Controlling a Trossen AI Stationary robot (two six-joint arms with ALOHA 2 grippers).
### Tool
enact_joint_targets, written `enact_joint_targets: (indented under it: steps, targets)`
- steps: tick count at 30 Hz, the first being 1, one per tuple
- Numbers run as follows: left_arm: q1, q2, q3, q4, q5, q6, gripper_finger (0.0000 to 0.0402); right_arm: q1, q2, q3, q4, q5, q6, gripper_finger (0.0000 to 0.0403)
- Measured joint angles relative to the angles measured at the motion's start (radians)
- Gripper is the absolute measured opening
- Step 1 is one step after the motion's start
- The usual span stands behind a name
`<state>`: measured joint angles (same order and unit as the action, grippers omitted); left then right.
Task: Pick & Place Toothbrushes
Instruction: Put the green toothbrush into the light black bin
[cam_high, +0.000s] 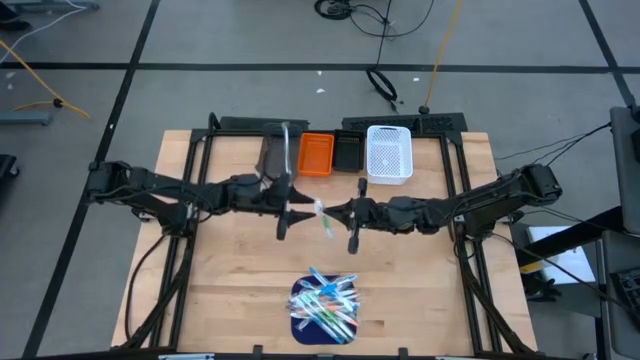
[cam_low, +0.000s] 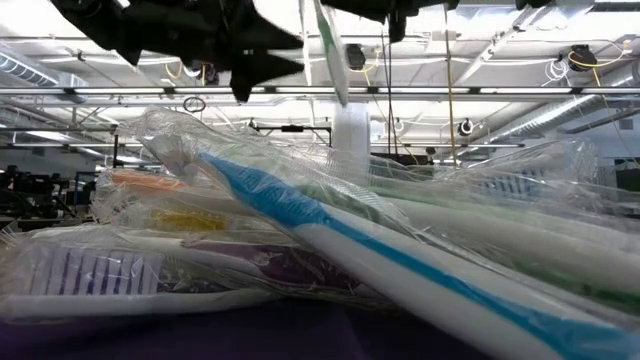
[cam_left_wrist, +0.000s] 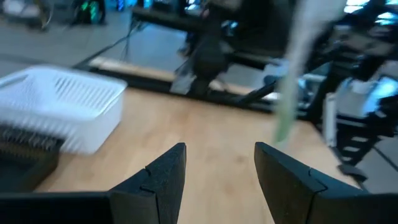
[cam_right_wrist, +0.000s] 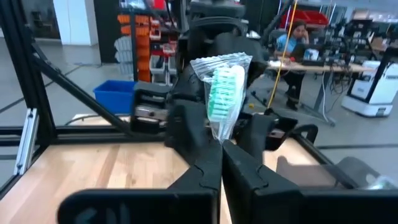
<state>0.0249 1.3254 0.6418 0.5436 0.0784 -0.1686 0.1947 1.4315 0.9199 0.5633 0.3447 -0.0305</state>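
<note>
Wrapped toothbrushes foremost, orange bin and white bin beyond.

Grey floor crossed by dark lines, cables trailing across it. Ceiling beams overhead; a seated person works at a desk beyond.

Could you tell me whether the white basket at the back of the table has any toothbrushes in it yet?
Empty, apparently: the white basket shows only its perforated floor from above.
</note>
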Motion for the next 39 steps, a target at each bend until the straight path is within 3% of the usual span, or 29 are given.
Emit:
enact_joint_targets:
  steps: [6,14,17,26,39]
  targets:
    - [-0.06,0.0,0.0,0.082,-0.003,0.043,0.0191,0.0,0.0,0.0,0.043,0.0,-0.024,0.0]
    - [-0.117,0.0,0.0,0.106,-0.129,0.034,0.0191,0.0,0.0,0.0,0.083,0.0,-0.041,0.0]
    - [-0.133,0.005,0.0,0.11,-0.133,0.032,0.0191,-0.003,0.0,0.0,0.097,-0.002,-0.043,0.0]
    - [-0.162,0.138,0.0,0.322,-0.133,0.027,0.0191,-0.005,0.0,0.0,0.107,-0.002,-0.046,0.0]
    - [-0.161,0.276,0.0,0.467,-0.137,-0.024,0.0191,-0.005,0.0,0.0,0.106,-0.002,-0.057,0.0]
